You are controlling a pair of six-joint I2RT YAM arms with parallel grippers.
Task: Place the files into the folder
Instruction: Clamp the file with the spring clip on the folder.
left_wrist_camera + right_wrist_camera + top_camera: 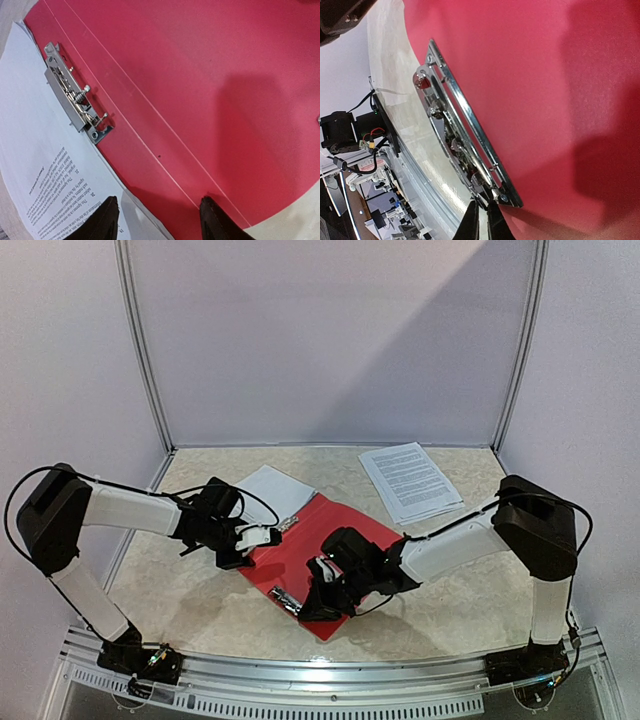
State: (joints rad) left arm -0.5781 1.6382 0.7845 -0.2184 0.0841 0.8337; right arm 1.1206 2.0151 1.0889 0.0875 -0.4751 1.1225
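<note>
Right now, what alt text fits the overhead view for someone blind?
An open red folder lies on a marbled table between two white-and-black robot arms. The right arm reaches over its near edge, jaws at a silver clip, while the left arm hovers at its left edge. Printed sheets lie at the back right.

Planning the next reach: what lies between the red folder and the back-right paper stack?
Only bare table separates folder and stack, per top view.

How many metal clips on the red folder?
2. One clip on the folder's far-left edge beside the paper; the second clip on its near-left edge. The right arm may hide others.
</note>
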